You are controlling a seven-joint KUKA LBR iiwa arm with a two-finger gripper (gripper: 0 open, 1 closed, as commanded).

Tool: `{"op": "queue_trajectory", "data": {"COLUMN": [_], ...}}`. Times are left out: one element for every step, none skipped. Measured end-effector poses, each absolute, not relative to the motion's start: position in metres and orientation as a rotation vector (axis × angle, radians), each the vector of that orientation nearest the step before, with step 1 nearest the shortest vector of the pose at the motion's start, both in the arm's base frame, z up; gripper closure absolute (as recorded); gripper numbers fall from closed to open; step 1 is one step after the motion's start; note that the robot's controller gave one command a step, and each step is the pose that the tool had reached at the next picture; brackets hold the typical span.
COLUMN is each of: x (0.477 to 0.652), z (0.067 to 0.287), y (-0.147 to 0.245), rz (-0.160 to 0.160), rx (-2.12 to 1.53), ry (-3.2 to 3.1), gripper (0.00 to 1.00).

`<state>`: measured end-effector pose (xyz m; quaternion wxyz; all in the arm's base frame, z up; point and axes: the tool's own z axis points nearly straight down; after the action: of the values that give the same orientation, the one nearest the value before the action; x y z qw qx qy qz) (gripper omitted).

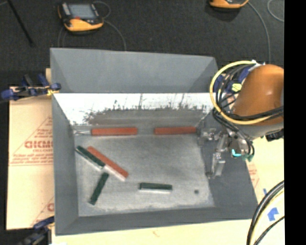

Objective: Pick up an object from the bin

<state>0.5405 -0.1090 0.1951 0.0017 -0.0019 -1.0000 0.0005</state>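
left: we see a tilted green bar [99,187], its top end at a diagonal pair, dark green strip [89,157] beside red-and-white strip [109,164] | back wall: two flat red bars [114,130] [175,129], gap between | front centre: pale-edged green bar [155,187], lying level, apart from the gripper | right: gripper [216,168] above bare speckled grey floor by the bin's [143,74] right wall; we cannot tell its opening

2 orange-blk devices [80,16] [228,3] on dark floor [153,28], well apart

The bin [64,191] holds six bars in all. Three are red bars [114,131] [175,129] [109,163] and three are green bars [89,156] [99,187] [155,187]. Beside those there is one small dark speck [196,192] on the bin's floor.
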Motion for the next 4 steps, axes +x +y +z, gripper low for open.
{"op": "queue_trajectory", "data": {"x": [0.542, 0.537, 0.53, 0.497], "z": [0.199, 0.164, 0.107, 0.076], "y": [-0.109, -0.069, -0.012, -0.033], "rz": [0.004, 0.006, 0.004, 0.002], "rx": [-0.002, 0.109, 0.291, -0.097], "ry": [-3.146, -3.147, -3.137, -3.142], "gripper": [0.0, 0.0, 0.0, 1.0]}}
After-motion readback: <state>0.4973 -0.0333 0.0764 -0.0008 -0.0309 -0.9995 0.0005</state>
